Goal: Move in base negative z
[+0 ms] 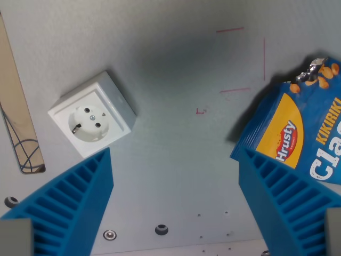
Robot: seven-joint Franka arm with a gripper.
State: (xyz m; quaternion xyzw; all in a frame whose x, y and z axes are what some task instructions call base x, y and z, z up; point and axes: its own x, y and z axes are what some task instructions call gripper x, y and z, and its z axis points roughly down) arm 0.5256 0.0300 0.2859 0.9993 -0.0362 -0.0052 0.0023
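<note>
My gripper looks down on a grey table. Its two blue ribbed fingers stand wide apart at the wrist view's lower left and lower right, with nothing between them. A white wall socket box lies on the table at the wrist view's left, just above the left finger. A blue snack bag with orange print lies at the wrist view's right, partly behind the right finger.
Thin red marks are drawn on the table at the upper right. A tan strip runs along the left edge. Several screws and holes sit in the table near the bottom.
</note>
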